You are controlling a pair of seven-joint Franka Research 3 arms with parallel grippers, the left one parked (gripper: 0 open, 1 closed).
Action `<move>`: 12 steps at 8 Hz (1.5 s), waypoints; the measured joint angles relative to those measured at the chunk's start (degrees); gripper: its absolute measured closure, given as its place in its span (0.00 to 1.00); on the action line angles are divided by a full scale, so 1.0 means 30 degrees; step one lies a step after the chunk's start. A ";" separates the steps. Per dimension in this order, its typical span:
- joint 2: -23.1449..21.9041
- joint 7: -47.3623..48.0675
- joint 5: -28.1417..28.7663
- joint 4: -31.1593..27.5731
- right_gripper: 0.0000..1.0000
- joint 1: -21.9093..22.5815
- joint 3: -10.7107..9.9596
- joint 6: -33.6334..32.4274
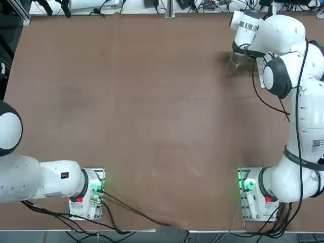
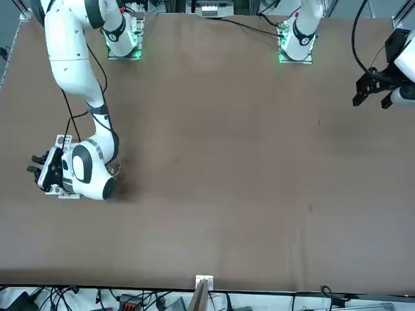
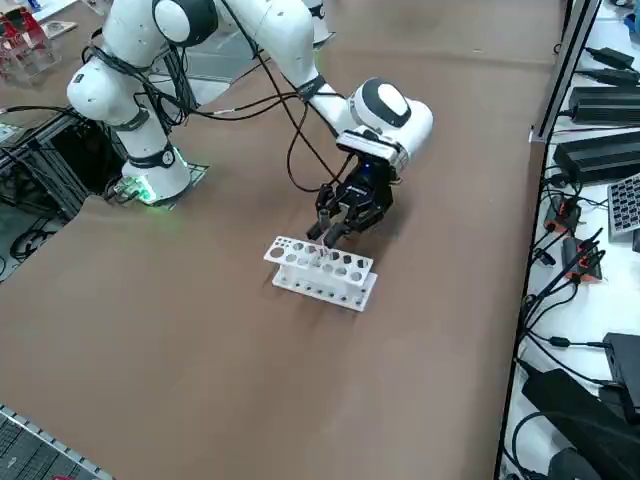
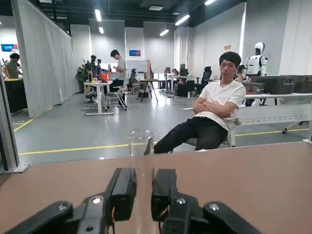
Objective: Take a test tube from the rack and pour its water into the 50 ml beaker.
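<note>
In the right wrist view my right gripper (image 4: pixel 141 192) is shut on the test tube (image 4: pixel 141 151), a thin clear tube whose open rim rises above the fingertips. From the right side, the gripper (image 3: pixel 328 232) hangs just over the back row of the white rack (image 3: pixel 322 275). I cannot tell whether the tube's lower end is still in a hole. No water can be made out. The 50 ml beaker (image 1: pixel 234 63) stands on the table beside the wrist and also shows in the front view as the small clear beaker (image 2: pixel 117 172). The arm hides most of the rack from above.
Cables and power bricks (image 3: pixel 600 100) lie along a strip past the table's right edge. Beyond the table edge a person (image 4: pixel 214 112) sits with folded arms. The brown table (image 1: pixel 152 111) stretches wide to the left of the rack.
</note>
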 joint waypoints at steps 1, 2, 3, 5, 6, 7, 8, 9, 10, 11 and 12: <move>0.0072 0.0006 0.0013 0.0000 0.75 -0.0039 0.0000 0.0059; 0.0162 0.0032 0.0014 0.0000 0.74 -0.0070 0.0000 0.0094; 0.0236 0.0061 0.0014 0.0000 0.73 -0.0086 0.0000 0.0174; 0.0378 0.0141 0.0020 -0.0002 0.73 -0.0103 0.0000 0.0298; 0.0479 0.0172 0.0024 -0.0003 0.73 -0.0105 0.0000 0.0323; 0.0563 0.0182 0.0066 -0.0003 0.73 -0.0105 0.0000 0.0331; 0.0676 0.0196 0.0213 -0.0003 0.73 -0.0106 0.0000 0.0336; 0.0776 0.0232 0.0405 -0.0004 0.73 -0.0105 0.0001 0.0396; 0.0843 0.0265 0.0451 -0.0004 0.72 -0.0104 0.0001 0.0458; 0.0872 0.0277 0.0466 -0.0004 0.71 -0.0104 0.0001 0.0470; 0.0875 0.0281 0.0474 -0.0003 0.71 -0.0103 0.0001 0.0472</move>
